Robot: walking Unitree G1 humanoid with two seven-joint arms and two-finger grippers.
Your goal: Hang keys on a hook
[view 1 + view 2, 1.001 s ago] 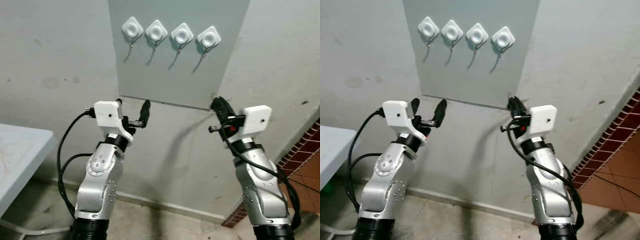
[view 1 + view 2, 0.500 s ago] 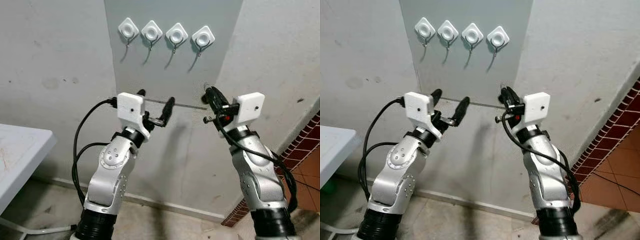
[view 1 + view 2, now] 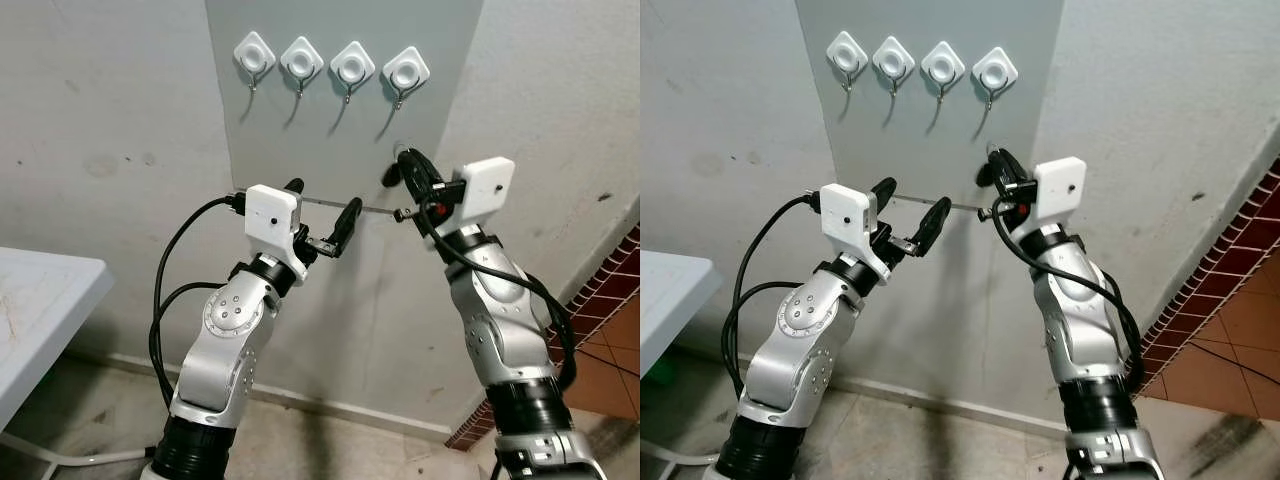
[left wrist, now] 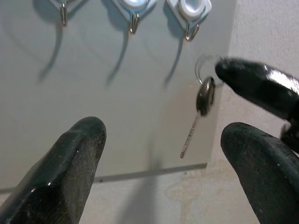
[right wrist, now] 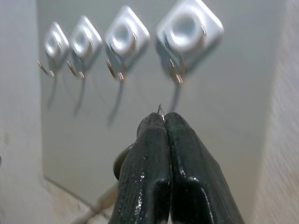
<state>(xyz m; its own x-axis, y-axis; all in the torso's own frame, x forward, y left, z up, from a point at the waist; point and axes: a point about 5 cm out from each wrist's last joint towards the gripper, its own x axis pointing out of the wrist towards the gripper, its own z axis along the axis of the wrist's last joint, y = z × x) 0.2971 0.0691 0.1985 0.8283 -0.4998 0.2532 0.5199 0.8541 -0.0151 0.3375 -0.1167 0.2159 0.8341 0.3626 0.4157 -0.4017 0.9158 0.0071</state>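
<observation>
Right pincer (image 5: 163,122) raised before grey wall panel (image 3: 300,130), just below and slightly to the right of the rightmost hook (image 3: 405,72); fingers pressed together, clamped on key ring (image 4: 204,65). Ring's wire tip protruding at the fingertips (image 5: 159,140), not yet touching any hook. Key (image 4: 201,109) hanging from the ring beneath the pincer, blade pointing down, close in front of the panel near its right edge.

Left pincer (image 3: 320,215) held lower, near the panel's bottom edge, fingers (image 4: 70,158) spread well apart, holding nothing, pointed toward the hanging key.

Four white diamond-shaped hook mounts in a row across the panel's top, each metal hook bare. White counter (image 3: 40,300) at far left, well apart from both arms.
</observation>
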